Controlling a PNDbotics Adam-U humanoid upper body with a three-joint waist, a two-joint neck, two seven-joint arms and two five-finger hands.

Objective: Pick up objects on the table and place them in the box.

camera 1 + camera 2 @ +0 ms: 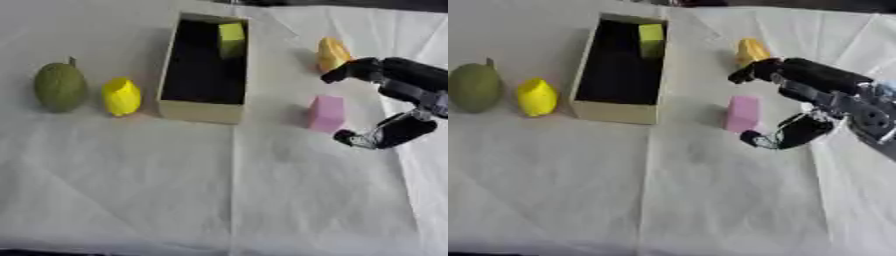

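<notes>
A tan cardboard box [202, 109] with a dark inside lies at top centre, and a yellow-green block [232, 39] sits in its far end. A pink block [325, 114] stands to the right of the box. An orange object [332, 53] lies further back on the right. Left of the box are a yellow lemon-like fruit [122, 96] and a green round fruit [59, 87]. My right hand [820, 95] comes in from the right, open, with fingers above and thumb below. It is just right of the pink block and not touching it. My left hand is out of sight.
A white cloth [219, 190] with creases covers the whole table. The broad near half of the cloth is bare. The table's far edge runs just behind the box.
</notes>
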